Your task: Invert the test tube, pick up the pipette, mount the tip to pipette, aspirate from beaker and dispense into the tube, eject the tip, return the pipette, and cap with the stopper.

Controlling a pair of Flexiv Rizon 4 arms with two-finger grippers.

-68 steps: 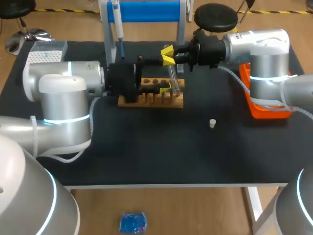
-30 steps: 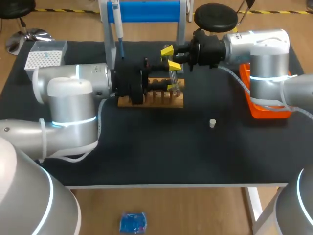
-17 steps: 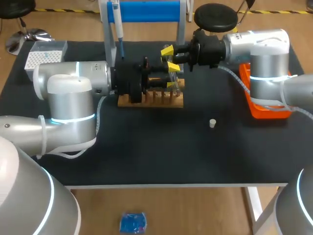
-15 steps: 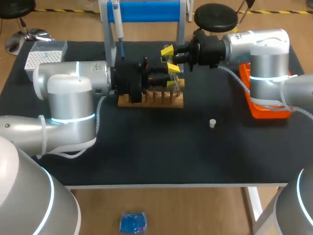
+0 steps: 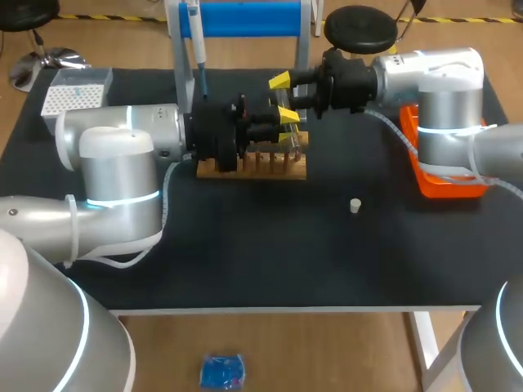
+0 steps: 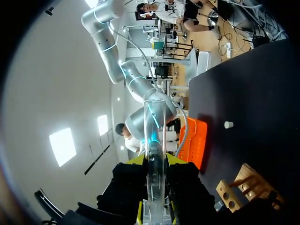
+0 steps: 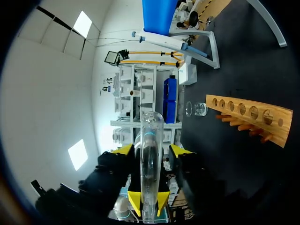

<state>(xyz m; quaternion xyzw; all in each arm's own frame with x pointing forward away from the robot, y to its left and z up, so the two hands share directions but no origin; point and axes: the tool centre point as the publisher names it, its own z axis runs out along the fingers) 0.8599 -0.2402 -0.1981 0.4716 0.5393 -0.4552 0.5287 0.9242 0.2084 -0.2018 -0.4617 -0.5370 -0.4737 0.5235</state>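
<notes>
Our left gripper point(image 6: 155, 160) is clenched on the test tube point(image 6: 154, 124). In the left wrist view its 2 yellow tips press the glass from both sides, and the tube runs on past them. Our right gripper point(image 7: 151, 149) sits at the same tube, nearer its rounded end. Its 2 tips stand a little off the glass on either side, so we count it as released.

In the head view the 2 grippers meet nose to nose just over the wooden rack point(image 5: 261, 169), each arm coming in from its own side. The stopper point(image 5: 355, 206) stands alone on the black table point(image 5: 245, 253), well apart from the rack. The pipette point(image 5: 195, 45) hangs on its blue stand point(image 5: 245, 18) behind the rack. A beaker point(image 7: 200, 108) stands near 1 end of the rack. A white box point(image 5: 78, 94) sits at the far left corner, and an orange tray point(image 5: 433, 186) lies by our right arm.
</notes>
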